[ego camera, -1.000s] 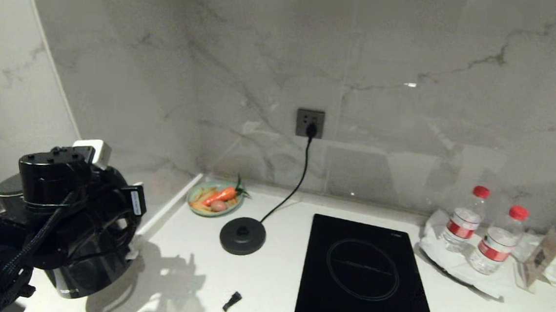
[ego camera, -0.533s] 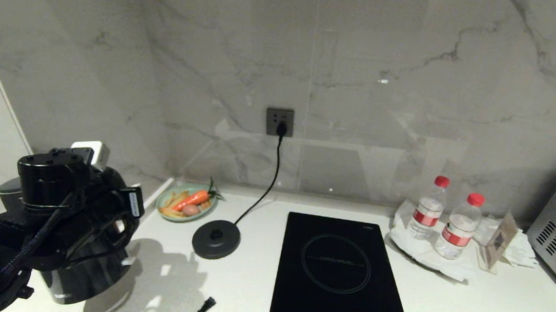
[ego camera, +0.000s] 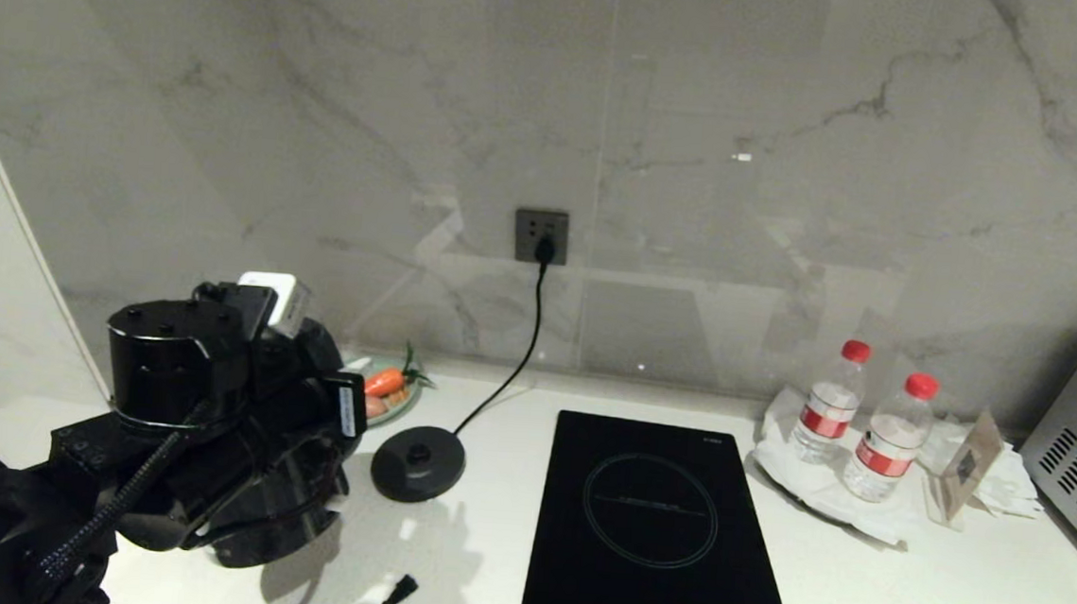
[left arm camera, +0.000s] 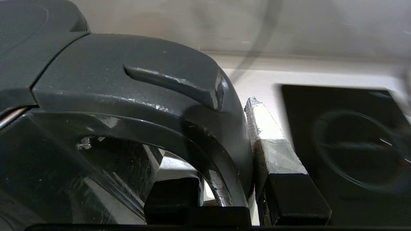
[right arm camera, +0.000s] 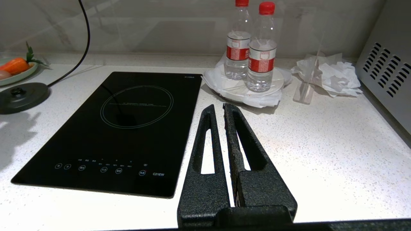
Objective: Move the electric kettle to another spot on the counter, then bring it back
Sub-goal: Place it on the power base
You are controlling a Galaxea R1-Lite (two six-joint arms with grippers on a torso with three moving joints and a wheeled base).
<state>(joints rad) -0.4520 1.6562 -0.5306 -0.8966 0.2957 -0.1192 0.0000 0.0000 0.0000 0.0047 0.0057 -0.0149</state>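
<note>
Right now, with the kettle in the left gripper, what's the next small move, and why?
Probably carry the electric kettle a little further toward the round base and line it up above before lowering. The left gripper is clamped on the handle, the kettle sits left of the empty base, and the right gripper is shut and idle beside the hob.

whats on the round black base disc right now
Nothing: the base disc sits bare, only its centre connector and cord showing. The left gripper holds the electric kettle beside it, hiding the counter beneath.

Glossy black plastic kettle [left arm camera: 96, 166], speckled white stone counter [right arm camera: 337, 154], glossy black glass hob [right arm camera: 128, 128].
</note>
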